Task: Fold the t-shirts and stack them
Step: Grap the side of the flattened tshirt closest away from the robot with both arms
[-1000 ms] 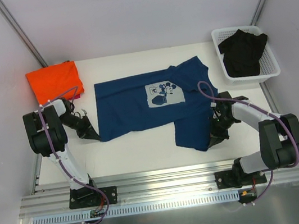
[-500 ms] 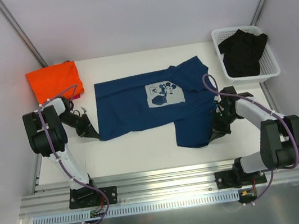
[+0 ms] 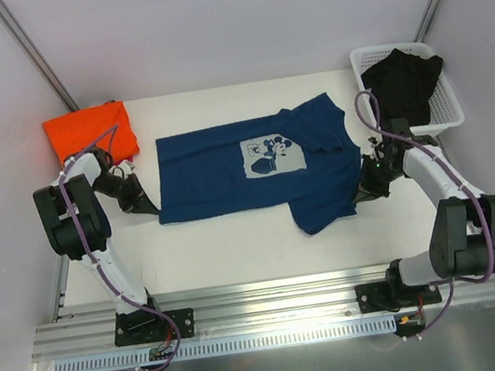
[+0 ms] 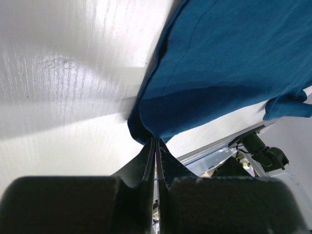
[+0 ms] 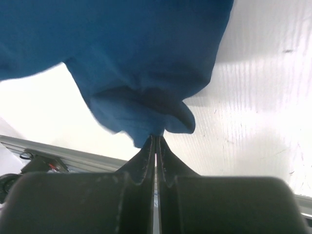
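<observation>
At the upper left of the overhead frame lies the folded bright orange cloth t-shirt [image 3: 89, 135]. Below it the left gripper [image 3: 147, 208] pinches the lower left corner of the navy blue cloth t-shirt [image 3: 218, 176] with a pale cartoon print, spread across mid-frame. At its right edge the right gripper [image 3: 363, 193] clamps a bunched fold.

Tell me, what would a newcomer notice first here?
A navy blue t-shirt with a pale cartoon print lies spread mid-table, left fingers and right fingers pinching its ends. A bright orange t-shirt sits far left; a white basket holding black cloth, far right.
</observation>
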Motion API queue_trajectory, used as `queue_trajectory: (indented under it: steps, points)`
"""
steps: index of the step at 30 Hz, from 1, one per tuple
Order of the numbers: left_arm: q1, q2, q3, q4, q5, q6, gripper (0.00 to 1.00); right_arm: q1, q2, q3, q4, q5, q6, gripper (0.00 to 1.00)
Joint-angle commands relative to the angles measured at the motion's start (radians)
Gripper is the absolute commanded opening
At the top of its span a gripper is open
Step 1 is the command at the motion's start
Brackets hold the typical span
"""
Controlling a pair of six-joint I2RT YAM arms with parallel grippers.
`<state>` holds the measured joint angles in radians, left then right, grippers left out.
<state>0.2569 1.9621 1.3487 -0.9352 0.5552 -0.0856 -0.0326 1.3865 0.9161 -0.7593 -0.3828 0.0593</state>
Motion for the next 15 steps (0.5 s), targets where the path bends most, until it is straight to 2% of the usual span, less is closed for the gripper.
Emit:
queue_trajectory:
  steps: [1, 9, 15]
  points:
    - [0.005, -0.003, 0.050, -0.042, 0.025, 0.033, 0.00, -0.033, -0.014, 0.073, 0.011, -0.019, -0.004, 0.01]
    - [0.001, 0.041, 0.160, -0.056, 0.054, 0.052, 0.00, -0.061, 0.025, 0.181, 0.026, -0.041, 0.004, 0.01]
    - [-0.021, 0.047, 0.204, -0.062, 0.078, 0.055, 0.00, -0.061, 0.058, 0.199, 0.046, -0.050, 0.017, 0.01]
